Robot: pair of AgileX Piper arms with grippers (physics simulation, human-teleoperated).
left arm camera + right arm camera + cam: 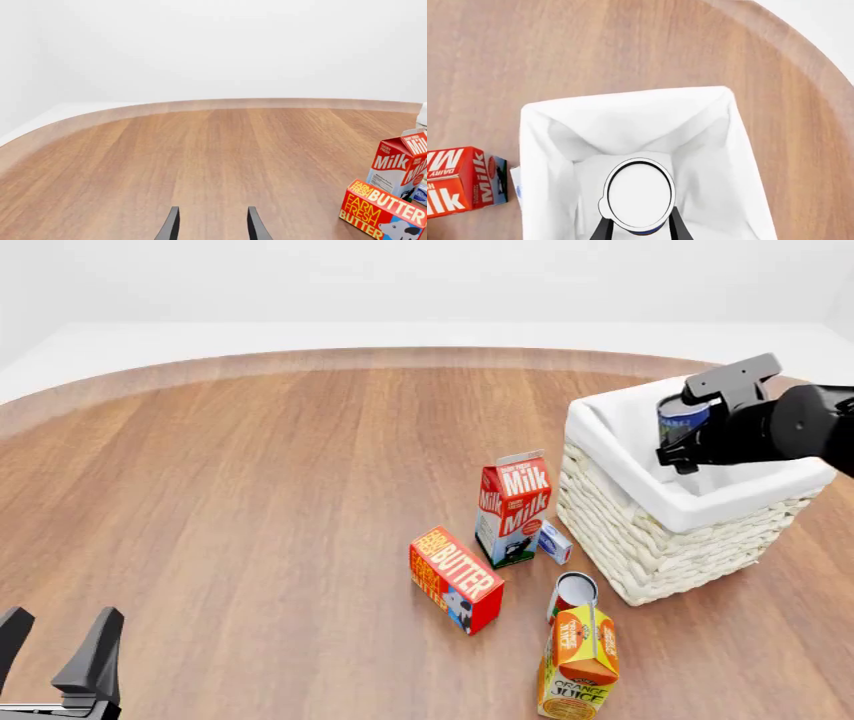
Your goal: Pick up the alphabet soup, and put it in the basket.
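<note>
The soup (683,418), blue-labelled can, hangs upright above the basket's open mouth; the cream wicker basket (641,530), white-lined, sits by the tabletop's right edge.

The desk (267,490) is warm brown wood grain with a paler edge. The basket (641,540) is cream wicker with a white liner. The soup (683,420) shows a blue label and silver lid. The milk (514,505) is red and white, the butter (454,578) red with yellow lettering, the juice (578,655) orange. The arms are black.
</note>
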